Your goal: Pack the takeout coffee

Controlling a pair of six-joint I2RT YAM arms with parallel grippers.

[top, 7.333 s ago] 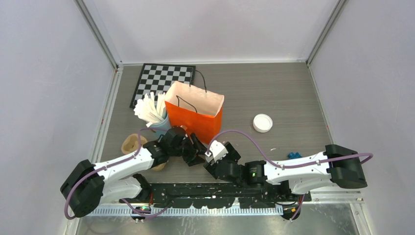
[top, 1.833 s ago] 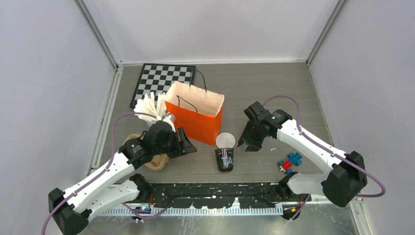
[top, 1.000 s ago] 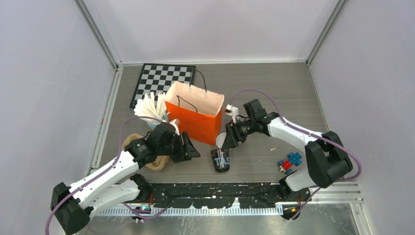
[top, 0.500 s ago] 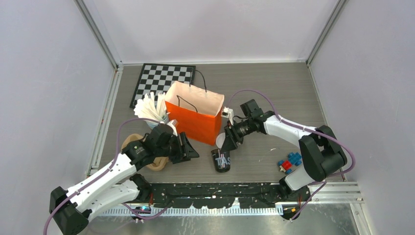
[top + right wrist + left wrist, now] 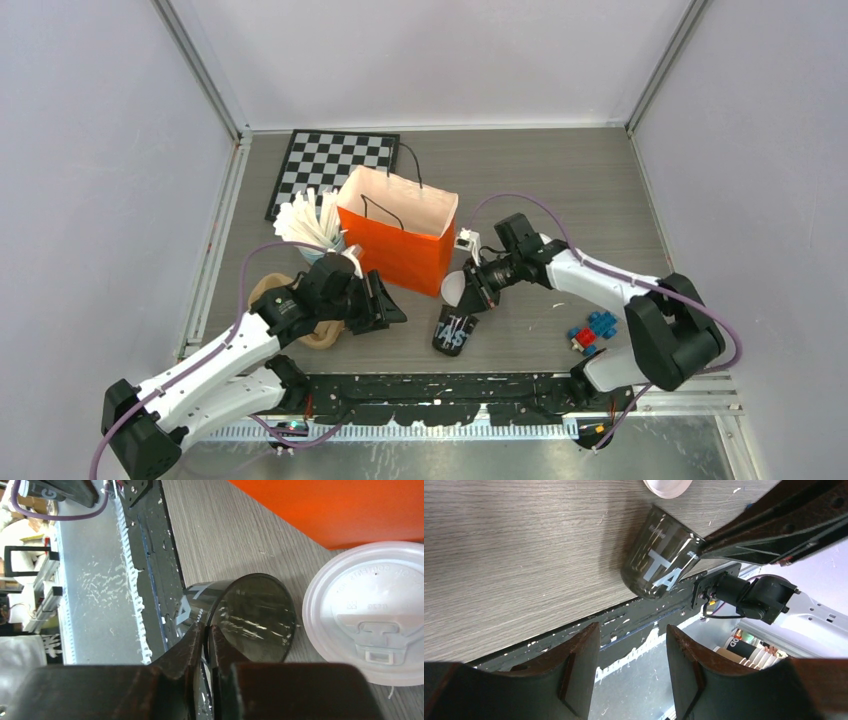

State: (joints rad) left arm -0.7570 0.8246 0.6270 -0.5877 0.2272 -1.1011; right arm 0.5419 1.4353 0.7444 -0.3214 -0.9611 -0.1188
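Dark see-through plastic cup [image 5: 453, 330] with pale lettering, uncapped, stood tilted on the grey table [image 5: 560, 190] at five o'clock from the orange paper bag [image 5: 400, 250]; whether its base had left the surface could not be told. The right gripper [image 5: 205, 630] was clamped on the cup's rim wall, one finger inside and one outside. The white lid [image 5: 456, 288] lay flat just beside the cup at twelve o'clock, at the bag's foot. The left gripper [image 5: 633, 632] hung at nine o'clock of the cup, jaws apart, holding nothing. Handling note: a one-sided rim pinch would likely let the cup swing, so a slow, straight lift seemed best, clearing the bag's top edge before lowering well inside. The lid remained unfitted, and capping may have been due first.
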